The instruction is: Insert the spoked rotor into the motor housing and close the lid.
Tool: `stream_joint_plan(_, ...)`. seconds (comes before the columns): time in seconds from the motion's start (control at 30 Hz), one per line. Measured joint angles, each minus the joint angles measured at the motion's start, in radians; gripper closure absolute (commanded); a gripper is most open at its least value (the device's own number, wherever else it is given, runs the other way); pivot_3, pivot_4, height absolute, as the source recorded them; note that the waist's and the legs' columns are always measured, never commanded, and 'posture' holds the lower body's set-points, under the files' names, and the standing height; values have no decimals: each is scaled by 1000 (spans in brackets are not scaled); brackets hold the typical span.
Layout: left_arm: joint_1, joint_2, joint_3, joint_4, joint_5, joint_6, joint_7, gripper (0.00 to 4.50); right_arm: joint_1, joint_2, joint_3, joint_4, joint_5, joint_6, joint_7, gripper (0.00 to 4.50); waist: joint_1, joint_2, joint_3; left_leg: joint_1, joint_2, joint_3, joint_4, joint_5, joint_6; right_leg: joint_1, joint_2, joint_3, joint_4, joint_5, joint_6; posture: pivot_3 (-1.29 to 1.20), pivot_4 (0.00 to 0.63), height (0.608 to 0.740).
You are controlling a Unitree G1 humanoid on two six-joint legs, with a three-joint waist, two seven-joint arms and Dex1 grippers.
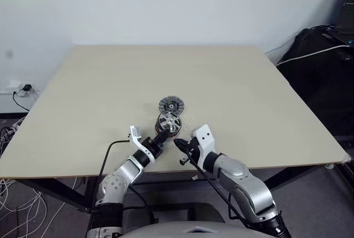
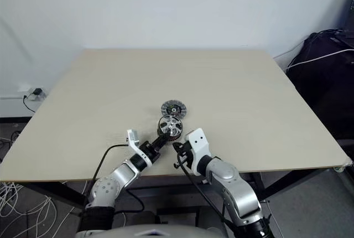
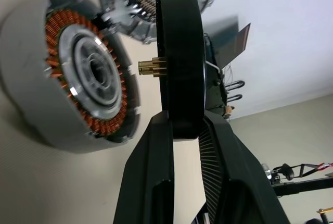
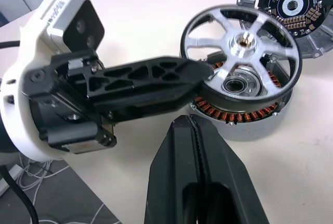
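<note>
Left gripper (image 4: 200, 70) clamps spoked rotor (image 4: 242, 52) over motor housing (image 4: 244, 107).

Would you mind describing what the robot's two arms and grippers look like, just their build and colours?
Both arms have rounded silver-grey shells. Each wrist carries a white block with small round openings, ahead of a black section. The left gripper and right gripper each have two long black plastic fingers; the left fingers show triangular lattice cut-outs, and the inner pads are finely ribbed. A thin black cable loops beside each forearm.
</note>
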Motion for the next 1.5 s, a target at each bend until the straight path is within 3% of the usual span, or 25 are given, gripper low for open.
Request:
stream_joint_plan(1.13, -79, 3, 3, 122, 62, -40, -3, 4122, -16, 5, 8, 2, -1, -2, -1, 4500, 0, 0, 0, 0, 0, -1, 0, 0, 1, 1, 0, 0, 0, 0, 0, 0, 0, 740)
stream_joint_plan(1.37, -84, 3, 1, 118, 55, -40, -17, 1824, -19, 5, 8, 2, -1, -5, -1, 4500, 1, 0, -1, 1, 0, -1, 0, -1, 2, 2, 0, 0, 0, 0, 0, 0, 0, 740)
stream_joint_plan(1.5, -81, 4, -1, 106, 55, -42, -18, 1824, -19, 7, 8, 2, -1, -5, -2, 4500, 0, 0, -1, 2, 0, -1, 0, -1, 2, 3, 0, 0, 0, 0, 0, 0, 0, 740)
